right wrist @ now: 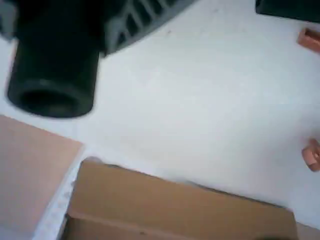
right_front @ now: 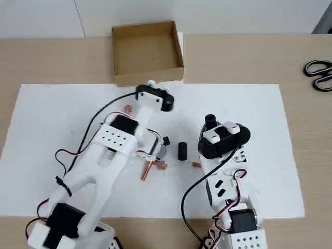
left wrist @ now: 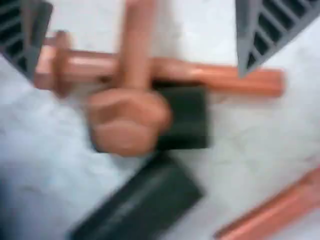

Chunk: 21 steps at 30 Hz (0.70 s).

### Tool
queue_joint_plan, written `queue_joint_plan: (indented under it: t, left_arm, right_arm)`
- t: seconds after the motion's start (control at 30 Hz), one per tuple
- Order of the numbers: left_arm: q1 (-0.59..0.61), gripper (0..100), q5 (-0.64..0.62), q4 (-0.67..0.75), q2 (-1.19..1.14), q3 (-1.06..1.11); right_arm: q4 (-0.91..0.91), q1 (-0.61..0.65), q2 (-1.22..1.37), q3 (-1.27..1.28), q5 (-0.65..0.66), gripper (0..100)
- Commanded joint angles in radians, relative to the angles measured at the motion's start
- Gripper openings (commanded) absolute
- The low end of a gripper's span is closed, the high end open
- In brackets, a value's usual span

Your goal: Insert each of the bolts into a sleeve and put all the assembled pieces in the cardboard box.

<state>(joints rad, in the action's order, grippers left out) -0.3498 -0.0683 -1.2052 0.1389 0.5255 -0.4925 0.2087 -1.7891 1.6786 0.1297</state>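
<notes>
1. Left gripper point(right_front: 158, 149), seen from above, points down at the white paper sheet point(right_front: 249, 104). It is on the arms' side of the shallow brown cardboard box point(right_front: 148, 77), well apart from it. A copper-coloured metal bolt point(right_front: 148, 169) lies just past it, farther from the box. Right gripper point(right_front: 211, 127) is closed around a black cylindrical sleeve point(right_front: 210, 120), also on the arms' side of the box. A second black sleeve point(right_front: 182, 150) lies on the sheet, farther from the box than the held one. Black-handled scissors point(right_front: 319, 75) rest on the wooden table point(right_front: 52, 57), well off to one side of the box.
2. In the left wrist view, the ribbed grey fingers point(left wrist: 270, 25) stand wide apart with nothing between them. Below them one long bolt point(left wrist: 225, 80) lies flat. A crossing bolt point(left wrist: 132, 115) lies over it, head toward the camera, on a short black sleeve point(left wrist: 187, 120). Another dark sleeve point(left wrist: 140, 210) and a third bolt point(left wrist: 275, 210) lie close by.
3. In the right wrist view, the held sleeve point(right wrist: 52, 70) sits beside a ribbed finger point(right wrist: 145, 17) over the sheet, short of the box's wall point(right wrist: 175, 205).
</notes>
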Motion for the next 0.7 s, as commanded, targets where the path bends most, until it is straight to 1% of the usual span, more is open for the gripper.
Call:
queue_joint_plan:
  t: [0.0, 0.27, 0.47, 0.67]
  left_arm:
    - [-0.011, 25, 0.0, 0.014, 0.003, -0.035]
    - [-0.008, 25, 0.0, 0.021, 0.003, 0.041]
    - [-0.009, 25, -0.003, 0.106, 0.003, 0.096]
    - [-0.011, 25, -0.002, 0.132, 0.003, 0.099]
  right_arm:
    - [0.025, -0.01, -0.01, 0.006, -0.006, 0.6]
    - [0.025, -0.01, -0.01, 0.006, -0.006, 0.6]
    - [0.025, -0.01, -0.01, 0.006, -0.006, 0.6]
    - [0.025, -0.01, -0.01, 0.006, -0.006, 0.6]
